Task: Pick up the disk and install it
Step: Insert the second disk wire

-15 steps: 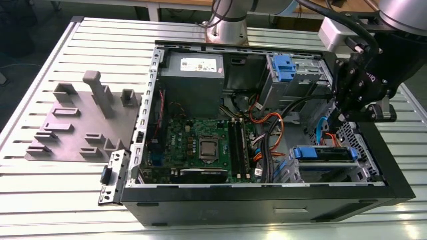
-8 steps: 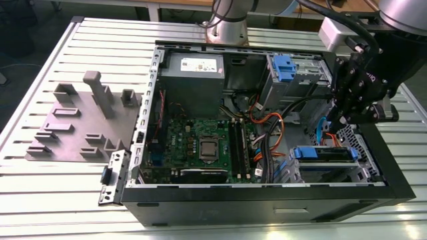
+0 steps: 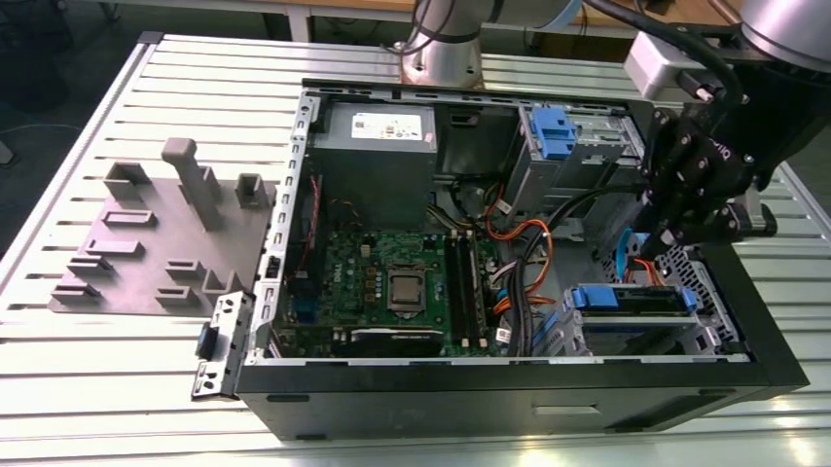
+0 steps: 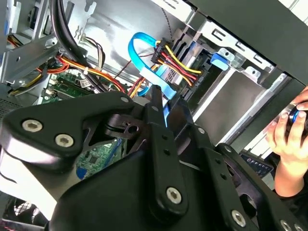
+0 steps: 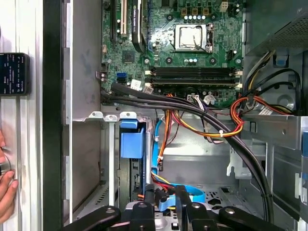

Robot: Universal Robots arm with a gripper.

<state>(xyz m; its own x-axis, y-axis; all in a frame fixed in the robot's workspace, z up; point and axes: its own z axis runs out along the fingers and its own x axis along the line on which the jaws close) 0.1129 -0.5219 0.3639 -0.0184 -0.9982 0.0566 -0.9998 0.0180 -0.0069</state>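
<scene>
1. Gripper is hovering inside the case, at the exterior view's right, just above the lower cage. It is part open; nothing is showing in its grasp.
2. Disk is sitting in that cage, its blue handle showing at the cage mouth, near the motherboard.
3. Orientation, as a judgement: the handle end is facing the motherboard side and the long axis is running back into the cage, away from the board. The body is mostly hidden, so full seating is not being confirmed.
4. Cables are crossing close over the cage, and a blue ribbon cable is looping right beside the gripper.
5. Doing the step well, as a judgement: pressure is best going squarely on the handle end, along the long axis, keeping the disk level in its rails and the cables clear.
6. A hand is resting outside the case wall.
</scene>
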